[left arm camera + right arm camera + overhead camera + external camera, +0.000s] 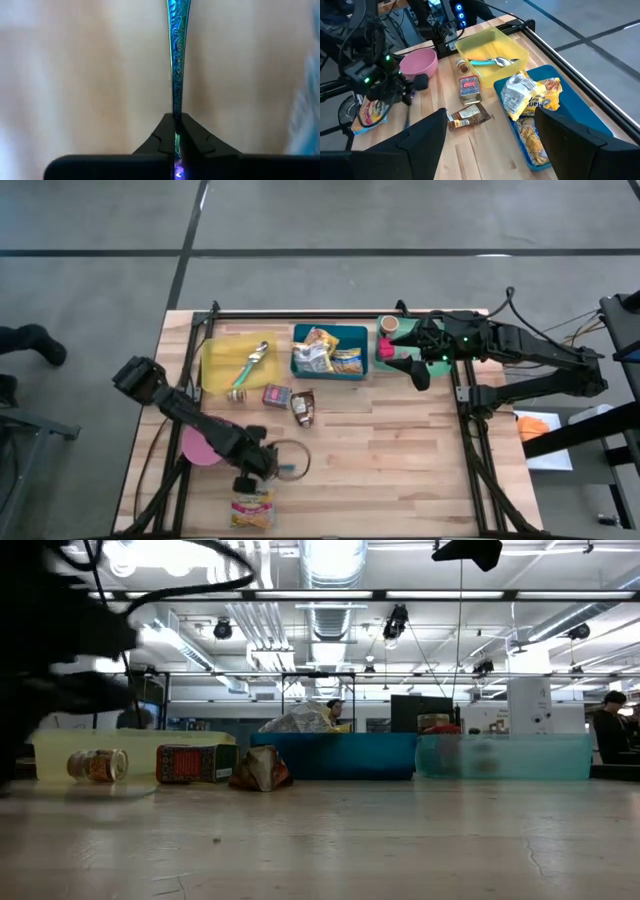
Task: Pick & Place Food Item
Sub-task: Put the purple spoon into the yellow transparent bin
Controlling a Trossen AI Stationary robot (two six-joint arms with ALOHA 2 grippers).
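Industrial lab: exposed ceiling ducts [330,580], monitors [420,712], concrete floor [400,215].

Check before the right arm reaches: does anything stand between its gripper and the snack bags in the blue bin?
Nothing visible does. The right gripper hangs open beside the blue bin, the snack bags unobstructed in its wrist view.

Left gripper [262,467] fingers [162,137] closed low, right gripper [420,365] fingers spread
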